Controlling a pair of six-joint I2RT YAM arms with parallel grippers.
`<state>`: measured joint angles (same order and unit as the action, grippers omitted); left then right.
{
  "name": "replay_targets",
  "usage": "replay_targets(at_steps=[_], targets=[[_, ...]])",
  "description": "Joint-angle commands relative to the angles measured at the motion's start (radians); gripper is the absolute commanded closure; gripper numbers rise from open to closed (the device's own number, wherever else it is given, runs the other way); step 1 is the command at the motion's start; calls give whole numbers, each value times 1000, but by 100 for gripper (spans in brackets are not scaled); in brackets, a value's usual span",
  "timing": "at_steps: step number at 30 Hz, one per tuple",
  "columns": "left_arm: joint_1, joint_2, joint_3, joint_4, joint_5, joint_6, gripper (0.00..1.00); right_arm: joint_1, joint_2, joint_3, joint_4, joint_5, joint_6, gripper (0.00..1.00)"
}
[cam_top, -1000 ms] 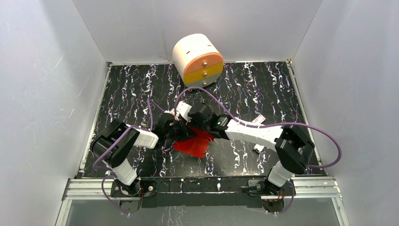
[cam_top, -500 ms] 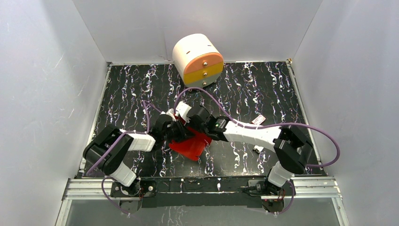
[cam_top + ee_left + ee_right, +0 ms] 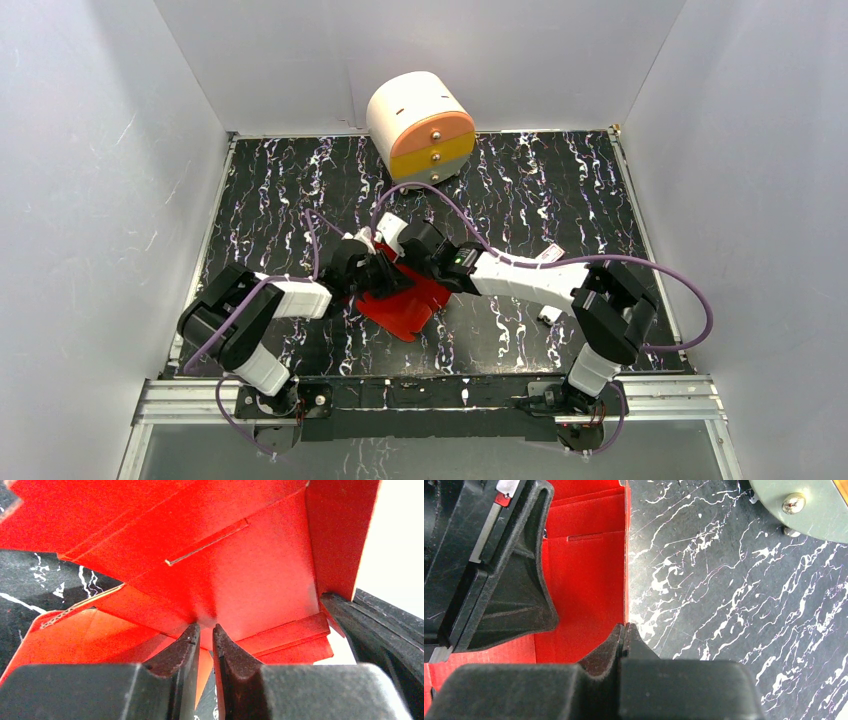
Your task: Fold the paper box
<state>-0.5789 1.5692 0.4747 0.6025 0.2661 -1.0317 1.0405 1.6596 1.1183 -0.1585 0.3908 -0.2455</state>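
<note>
The paper box, plain red card with flaps partly raised, has a panel at the tips of the nearly closed fingers of the left gripper. The fingers of the right gripper are pressed together, the box's edge touching their tips, its red panels lying to one side.

The left arm and right arm share white shells between blocky black joints, looping purple cables, black bolted bases, a green light on the right forearm, and matte black wedge-shaped fingers.
</note>
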Motion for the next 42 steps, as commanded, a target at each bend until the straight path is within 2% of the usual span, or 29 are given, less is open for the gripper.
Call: replay_targets(at_steps=[1, 8, 15, 19, 25, 42], targets=[[-1, 52, 13, -28, -63, 34, 85, 23, 8, 38, -23, -122, 36, 100], [0, 34, -23, 10, -42, 16, 89, 21, 21, 24, -16, -91, 45, 100], [0, -113, -50, -115, -98, 29, 91, 20, 16, 20, -2, -47, 70, 100], [1, -140, -42, -164, -126, 46, 91, 21, 17, 18, 8, -54, 69, 100], [1, -144, -33, -195, -120, 47, 100, 21, 20, 21, 8, -58, 70, 100], [1, -236, -40, -286, -175, 54, 100, 20, 12, 14, 20, -65, 68, 100]])
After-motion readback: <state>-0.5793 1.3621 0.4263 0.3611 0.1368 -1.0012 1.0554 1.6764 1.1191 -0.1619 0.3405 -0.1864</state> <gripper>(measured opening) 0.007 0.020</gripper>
